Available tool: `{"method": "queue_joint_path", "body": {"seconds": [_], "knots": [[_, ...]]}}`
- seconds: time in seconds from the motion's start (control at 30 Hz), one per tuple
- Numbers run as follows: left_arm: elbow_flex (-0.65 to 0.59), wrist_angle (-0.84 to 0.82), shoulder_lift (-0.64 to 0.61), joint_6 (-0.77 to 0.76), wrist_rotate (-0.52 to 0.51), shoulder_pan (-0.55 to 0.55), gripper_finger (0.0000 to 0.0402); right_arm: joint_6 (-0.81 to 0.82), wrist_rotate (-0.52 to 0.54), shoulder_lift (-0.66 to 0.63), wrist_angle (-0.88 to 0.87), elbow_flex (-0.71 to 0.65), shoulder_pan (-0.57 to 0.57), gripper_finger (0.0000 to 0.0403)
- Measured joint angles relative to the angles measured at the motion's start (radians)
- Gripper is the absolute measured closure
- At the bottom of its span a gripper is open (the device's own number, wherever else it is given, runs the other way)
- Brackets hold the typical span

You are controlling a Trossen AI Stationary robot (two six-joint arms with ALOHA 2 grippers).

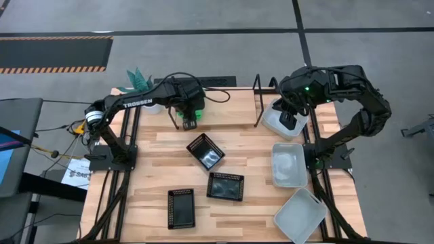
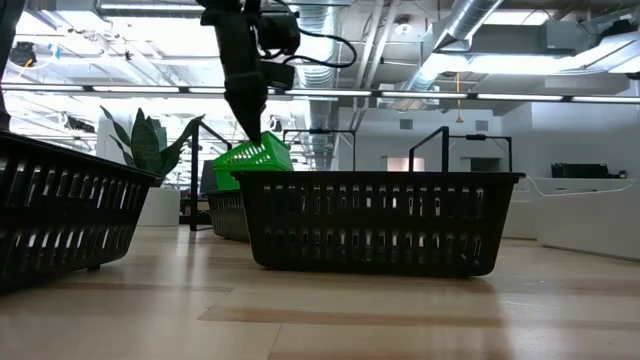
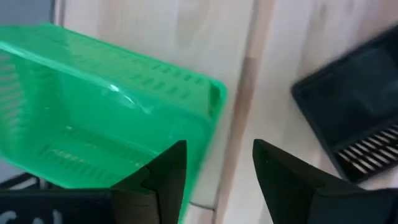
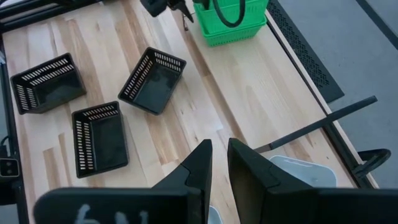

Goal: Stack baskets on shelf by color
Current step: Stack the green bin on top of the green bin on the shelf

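Observation:
Green baskets (image 1: 190, 114) sit stacked on the shelf's (image 1: 230, 108) left part; the top one (image 2: 250, 157) lies tilted. My left gripper (image 3: 216, 163) is open above it, one finger over the basket's inside and one outside its end wall (image 3: 208, 134). Three black baskets (image 1: 205, 150) (image 1: 225, 186) (image 1: 181, 207) stand on the tabletop. One white basket (image 1: 278, 122) lies on the tabletop right of the shelf, under my right gripper (image 4: 219, 149), whose fingers are nearly together. Two more white baskets (image 1: 289, 164) (image 1: 300, 215) rest on the table's right side. My left gripper straddles the green basket's end wall from above; whether a finger touches it I cannot tell. My right gripper hangs above the middle of the white basket, which shows white far back between the fingers. The fingers do not touch the basket. The basket rests on the tabletop.
A black wire upright (image 1: 258, 102) rises at the shelf's right end, between the two arms. A potted plant (image 1: 139, 80) stands at the table's far left corner. Bare wood lies between the black baskets and the white ones. In the low view a black basket (image 2: 380, 222) fills the foreground.

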Motion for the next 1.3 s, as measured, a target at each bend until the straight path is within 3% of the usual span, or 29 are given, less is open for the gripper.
{"method": "queue_joint_path", "body": {"seconds": [0.23,0.53,1.3], "knots": [[-0.002,0.025,0.0,0.012,-0.042,-0.001,0.0253,-0.001,0.0,0.0,0.0,0.0,-0.001,0.0325],[0.0,0.013,0.0,0.028,-0.04,-0.001,0.0391,0.005,0.0,0.0,0.0,0.0,-0.001,0.0325],[0.0,-0.149,0.0,0.003,-0.308,-0.119,0.0401,0.008,0.0,0.0,0.0,0.0,-0.001,0.0325]]}}
